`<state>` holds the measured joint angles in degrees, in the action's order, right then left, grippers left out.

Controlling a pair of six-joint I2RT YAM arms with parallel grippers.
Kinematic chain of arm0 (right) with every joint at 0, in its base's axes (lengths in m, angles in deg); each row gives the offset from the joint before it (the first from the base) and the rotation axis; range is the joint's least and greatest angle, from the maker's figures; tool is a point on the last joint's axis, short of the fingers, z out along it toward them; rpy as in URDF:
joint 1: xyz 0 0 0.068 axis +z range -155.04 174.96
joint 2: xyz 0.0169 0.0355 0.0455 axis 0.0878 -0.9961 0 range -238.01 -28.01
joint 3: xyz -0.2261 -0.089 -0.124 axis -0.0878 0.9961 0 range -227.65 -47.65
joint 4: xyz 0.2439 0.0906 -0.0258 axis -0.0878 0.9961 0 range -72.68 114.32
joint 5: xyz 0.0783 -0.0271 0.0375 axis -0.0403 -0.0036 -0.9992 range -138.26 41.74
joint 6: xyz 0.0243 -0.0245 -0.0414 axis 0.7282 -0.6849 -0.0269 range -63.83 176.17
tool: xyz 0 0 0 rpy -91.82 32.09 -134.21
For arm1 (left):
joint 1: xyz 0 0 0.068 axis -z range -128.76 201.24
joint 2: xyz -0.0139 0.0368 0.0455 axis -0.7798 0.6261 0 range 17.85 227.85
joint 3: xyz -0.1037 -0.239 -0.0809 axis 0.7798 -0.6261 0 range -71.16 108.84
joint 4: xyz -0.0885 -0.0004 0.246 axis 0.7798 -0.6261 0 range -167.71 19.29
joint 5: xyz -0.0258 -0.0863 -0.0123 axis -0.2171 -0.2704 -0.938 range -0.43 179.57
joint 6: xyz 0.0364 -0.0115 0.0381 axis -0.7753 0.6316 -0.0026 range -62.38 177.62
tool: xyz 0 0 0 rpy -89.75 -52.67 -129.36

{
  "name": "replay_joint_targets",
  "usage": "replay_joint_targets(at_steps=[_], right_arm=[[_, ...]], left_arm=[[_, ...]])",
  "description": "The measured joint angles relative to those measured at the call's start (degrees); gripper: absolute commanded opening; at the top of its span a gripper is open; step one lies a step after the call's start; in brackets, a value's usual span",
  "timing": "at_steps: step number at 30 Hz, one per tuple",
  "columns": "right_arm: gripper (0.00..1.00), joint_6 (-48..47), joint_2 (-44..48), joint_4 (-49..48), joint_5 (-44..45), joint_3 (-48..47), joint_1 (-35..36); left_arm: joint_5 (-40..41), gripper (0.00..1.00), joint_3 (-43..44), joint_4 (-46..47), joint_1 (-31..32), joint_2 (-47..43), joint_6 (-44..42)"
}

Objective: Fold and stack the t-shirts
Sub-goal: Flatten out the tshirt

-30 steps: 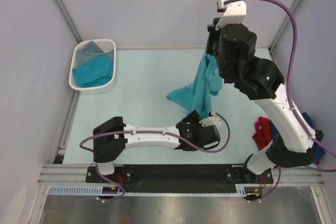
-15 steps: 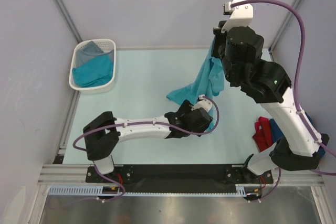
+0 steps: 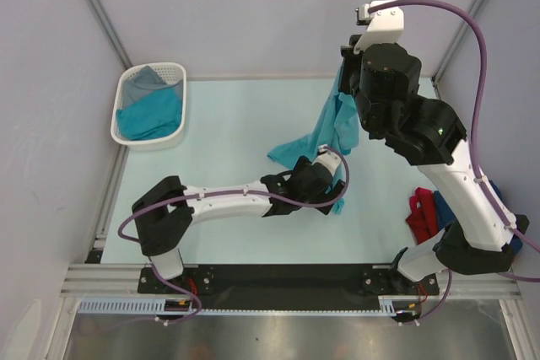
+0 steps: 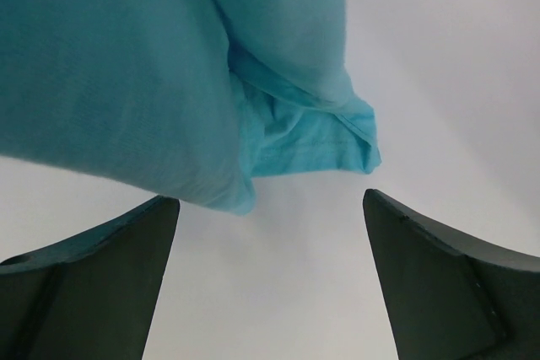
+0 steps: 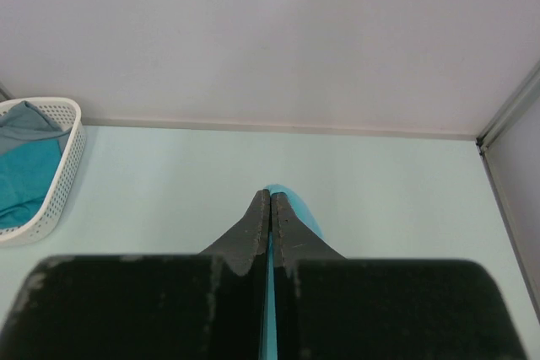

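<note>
At my far left the white slotted basket [image 3: 148, 142] holds more shirts [image 3: 152, 114], teal and grey. My left gripper [image 4: 266, 233] is low over the table [image 3: 219, 115], jaws spread wide with nothing between them. The bottom corner of the teal t-shirt [image 4: 126, 82] dangles just above and ahead of the fingers [image 4: 110, 267]. That corner is bunched and doubled over. I judge I should push forward until one clean hem edge sits deep between the pads, then close, rather than nip the tip of the fold and catch two layers. My right gripper [image 5: 270, 208] is raised high near the back wall, jaws pressed together on the shirt's upper edge, and the cloth hangs from it towards the table. It should hold steady while the left takes hold; then both can spread the shirt flat. At my far right, a red t-shirt [image 3: 419, 212] and a navy t-shirt [image 3: 496, 194] lie by my right base.
</note>
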<state>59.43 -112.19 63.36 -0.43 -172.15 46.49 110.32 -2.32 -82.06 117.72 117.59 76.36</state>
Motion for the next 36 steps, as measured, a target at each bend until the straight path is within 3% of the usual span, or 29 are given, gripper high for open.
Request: replay_joint_targets(at_steps=[13, 36], right_arm=[[0.0, 0.24, 0.09, -0.02, -0.76, 0.98, -0.96], [0.0, 1.09, 0.09, -0.02, -1.7, 1.84, -1.92]], left_arm=[[-3.58, 0.89, -3.89, 2.49, -4.11, 0.39, 2.34], [-7.43, 0.58, -7.67, 4.98, -4.55, 2.84, 5.25]])
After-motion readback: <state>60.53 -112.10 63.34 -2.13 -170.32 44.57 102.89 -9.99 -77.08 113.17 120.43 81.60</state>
